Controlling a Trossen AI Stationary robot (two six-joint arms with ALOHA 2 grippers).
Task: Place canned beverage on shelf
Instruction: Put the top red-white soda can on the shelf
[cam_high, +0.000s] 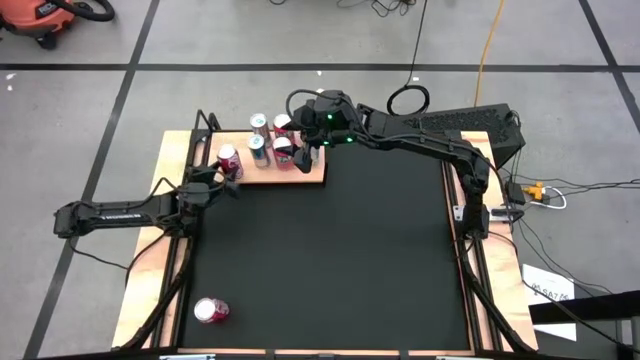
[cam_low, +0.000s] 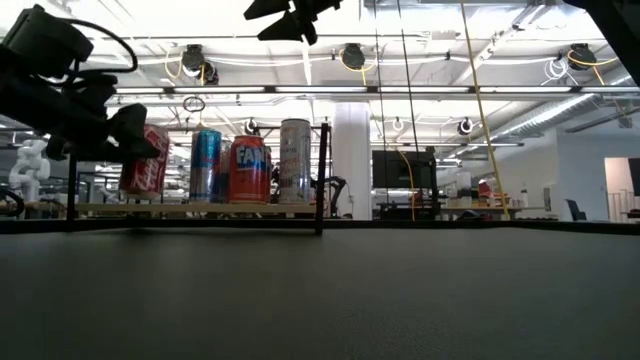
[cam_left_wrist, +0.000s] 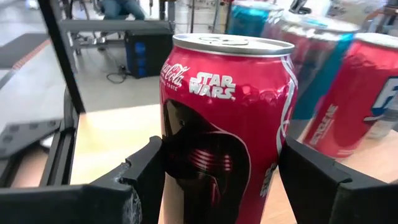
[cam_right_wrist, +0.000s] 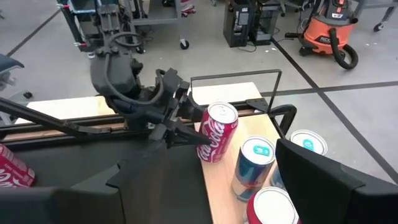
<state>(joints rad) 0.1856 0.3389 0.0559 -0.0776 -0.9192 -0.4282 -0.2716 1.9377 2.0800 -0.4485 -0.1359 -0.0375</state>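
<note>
- The left gripper (cam_high: 222, 180) clamps a red cola can (cam_high: 229, 160), holding it tilted at the shelf's (cam_high: 310, 172) near-left end.
- The right gripper (cam_high: 300, 143) hovers over the cans already standing there; I cannot tell its fingers' state.
- Placing step: next, likely level and lower the can, then release.
- Another red can (cam_high: 211, 311) lies on the counter (cam_high: 340, 260).

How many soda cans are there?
7. Five cans stand on the shelf, a red can is in the left gripper at its end, one can lies on the black mat. The right arm may hide more.
</note>
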